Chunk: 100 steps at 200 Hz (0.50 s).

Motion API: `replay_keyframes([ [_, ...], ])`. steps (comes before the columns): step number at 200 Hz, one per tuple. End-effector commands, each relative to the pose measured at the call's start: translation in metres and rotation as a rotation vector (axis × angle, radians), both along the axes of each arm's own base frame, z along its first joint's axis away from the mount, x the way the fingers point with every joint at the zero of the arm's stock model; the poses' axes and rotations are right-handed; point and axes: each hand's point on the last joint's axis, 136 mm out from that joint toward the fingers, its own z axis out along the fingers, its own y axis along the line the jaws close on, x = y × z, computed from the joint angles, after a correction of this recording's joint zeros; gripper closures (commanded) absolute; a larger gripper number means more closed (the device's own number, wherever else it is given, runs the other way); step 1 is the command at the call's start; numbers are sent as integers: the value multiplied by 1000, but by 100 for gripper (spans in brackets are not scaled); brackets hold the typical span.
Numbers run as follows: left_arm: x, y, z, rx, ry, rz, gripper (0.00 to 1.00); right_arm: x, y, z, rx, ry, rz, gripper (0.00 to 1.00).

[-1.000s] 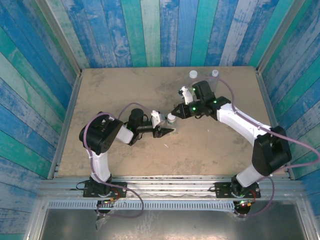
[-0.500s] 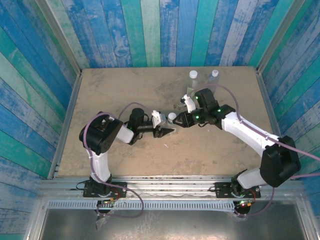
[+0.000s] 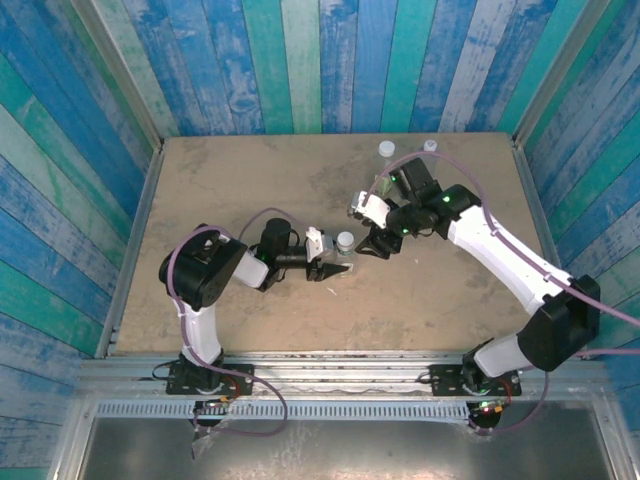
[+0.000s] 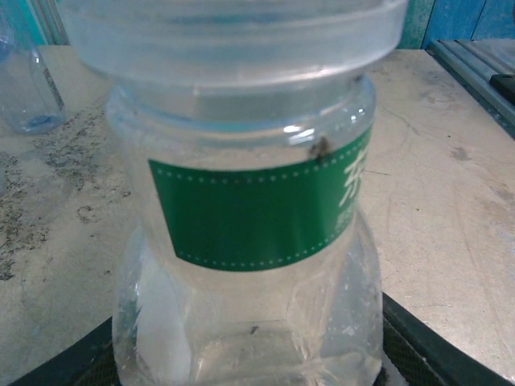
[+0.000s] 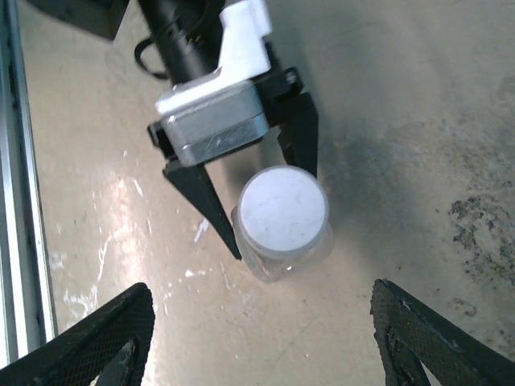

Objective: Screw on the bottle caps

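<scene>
A short clear bottle (image 4: 249, 241) with a green label stands on the table, and a white cap (image 5: 283, 211) sits on its neck. My left gripper (image 3: 340, 258) is shut on the bottle's body, one black finger (image 5: 205, 205) on each side. In the top view the same cap (image 3: 344, 240) lies just left of my right gripper (image 3: 378, 248). That right gripper (image 5: 259, 310) hangs open above and beside the bottle, touching nothing. Two more capped bottles (image 3: 386, 152) (image 3: 430, 147) stand at the table's back edge.
The tan table (image 3: 230, 180) is ringed by blue and green plank walls. A blue-tinted bottle (image 4: 24, 88) shows at the far left of the left wrist view. A metal rail (image 5: 16, 201) runs along the table's edge.
My right gripper has let go of the cap, turned at the wrist and drawn back to the right. The left gripper and the bottle have stayed put.
</scene>
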Motion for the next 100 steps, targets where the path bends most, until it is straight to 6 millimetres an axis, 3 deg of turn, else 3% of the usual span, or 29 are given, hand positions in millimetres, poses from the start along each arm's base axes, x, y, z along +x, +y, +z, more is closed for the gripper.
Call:
replay_keyframes([
  [1, -16, 2, -23, 60, 113, -28, 39, -7, -2, -15, -94, -2, 154, 28],
  [25, -15, 2, -22, 58, 118, -24, 39, 0, 7, -18, -111, 36, 180, 34],
  [41, -15, 2, -23, 58, 118, -26, 46, 3, 12, -20, -116, 45, 194, 39],
  [73, -14, 3, -26, 64, 118, -13, 46, 8, 19, -23, -129, 38, 215, 41],
  [100, -14, 2, -27, 67, 123, -18, 46, 1, 32, -23, -117, 42, 260, 44],
])
